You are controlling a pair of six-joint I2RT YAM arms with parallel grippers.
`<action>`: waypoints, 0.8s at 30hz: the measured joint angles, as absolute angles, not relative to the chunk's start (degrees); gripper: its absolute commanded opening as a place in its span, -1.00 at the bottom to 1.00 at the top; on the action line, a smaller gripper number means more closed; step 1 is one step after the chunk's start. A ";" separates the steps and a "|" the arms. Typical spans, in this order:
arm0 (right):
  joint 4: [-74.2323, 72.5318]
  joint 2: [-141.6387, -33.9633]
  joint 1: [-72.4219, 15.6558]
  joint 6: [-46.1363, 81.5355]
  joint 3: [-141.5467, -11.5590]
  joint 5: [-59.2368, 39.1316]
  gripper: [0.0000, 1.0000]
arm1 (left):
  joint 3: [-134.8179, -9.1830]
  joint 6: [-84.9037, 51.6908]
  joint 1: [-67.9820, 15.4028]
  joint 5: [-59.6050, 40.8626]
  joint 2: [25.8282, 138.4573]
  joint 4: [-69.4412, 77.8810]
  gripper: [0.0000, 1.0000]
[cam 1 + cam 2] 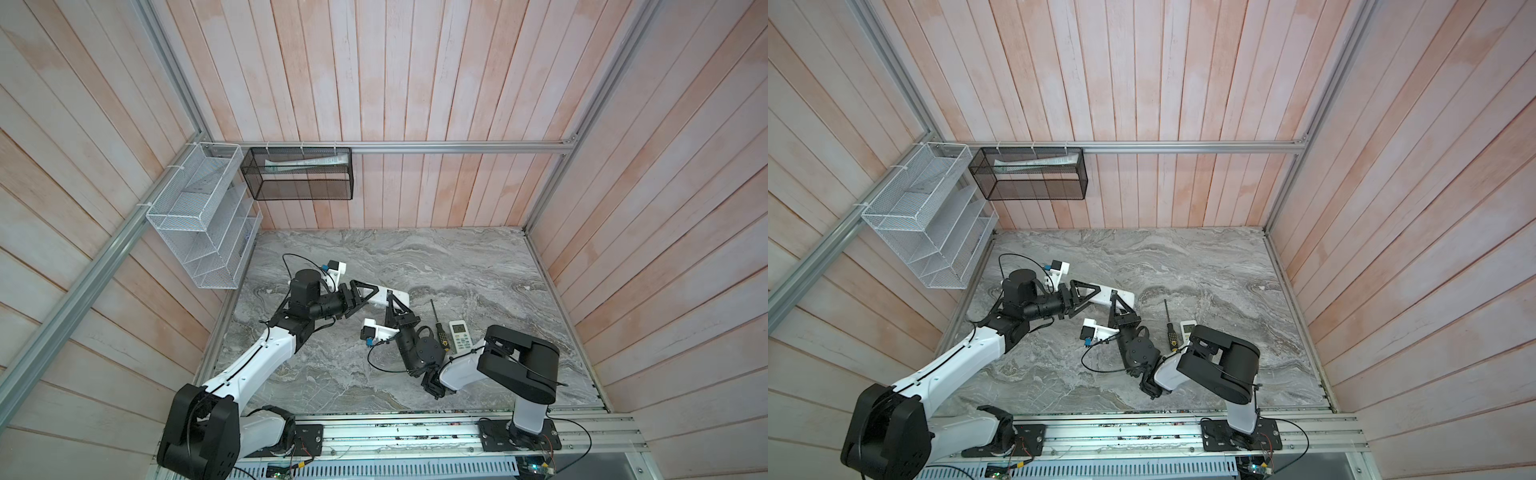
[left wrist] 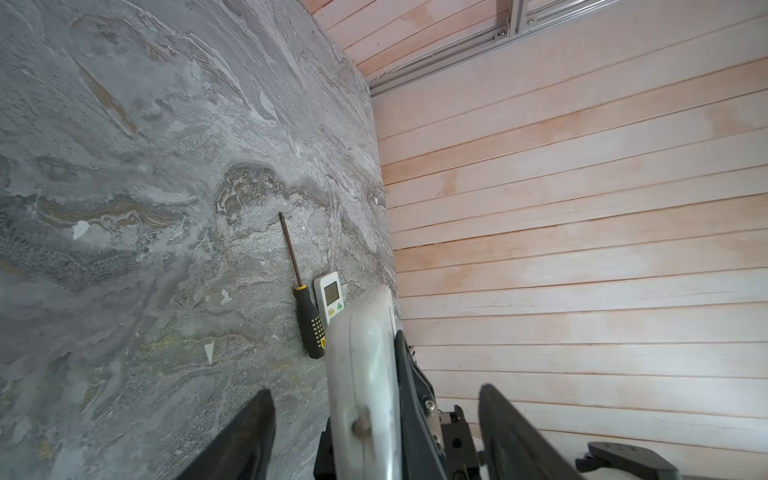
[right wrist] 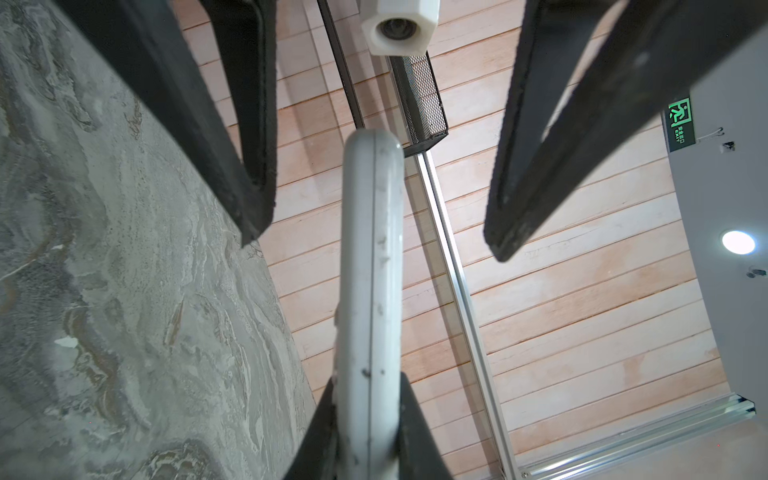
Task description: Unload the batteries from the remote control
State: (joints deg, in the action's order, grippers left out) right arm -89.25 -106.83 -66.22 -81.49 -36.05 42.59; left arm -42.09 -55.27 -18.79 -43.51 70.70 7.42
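Jaws on right gripper (image 3: 368, 377) clenched on long white plastic remote (image 3: 370, 257), edge-up; left gripper (image 2: 376, 390) jaws released, straddling its left end.

Built as two arms, the left arm (image 1: 257, 353) and right arm (image 1: 459, 370), with glossy white link shells between matte black joint housings. Tipped with black triangular open-frame fingers (image 2: 249, 436) beside white wrist camera mounts (image 1: 338, 269) with blue plugs. Strung with thin black cables (image 1: 284, 261) and bolted to black base plates (image 1: 490, 436).
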 measured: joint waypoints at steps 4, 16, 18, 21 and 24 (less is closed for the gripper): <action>-89.82 -106.83 -66.46 -82.48 -36.07 42.61 -1.00 | -42.33 -55.79 -18.79 -44.07 71.72 8.40 0.17; -91.55 -107.90 -66.72 -84.88 -36.56 42.59 -1.00 | -42.96 -57.65 -18.79 -46.11 74.52 10.15 -0.24; -91.57 -108.01 -66.72 -85.36 -36.58 42.61 -1.00 | -42.96 -58.00 -18.79 -46.46 74.56 10.92 -0.35; -92.05 -108.01 -66.72 -85.58 -36.64 42.59 -1.00 | -42.96 -58.67 -18.79 -46.57 74.63 11.49 -0.48; -92.31 -108.01 -66.72 -85.76 -36.69 42.63 -1.00 | -42.96 -59.22 -18.74 -46.72 74.89 11.68 -0.58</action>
State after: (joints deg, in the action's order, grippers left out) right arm -92.31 -108.01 -66.72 -85.76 -36.69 42.63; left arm -42.96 -59.22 -18.74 -46.72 74.89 11.68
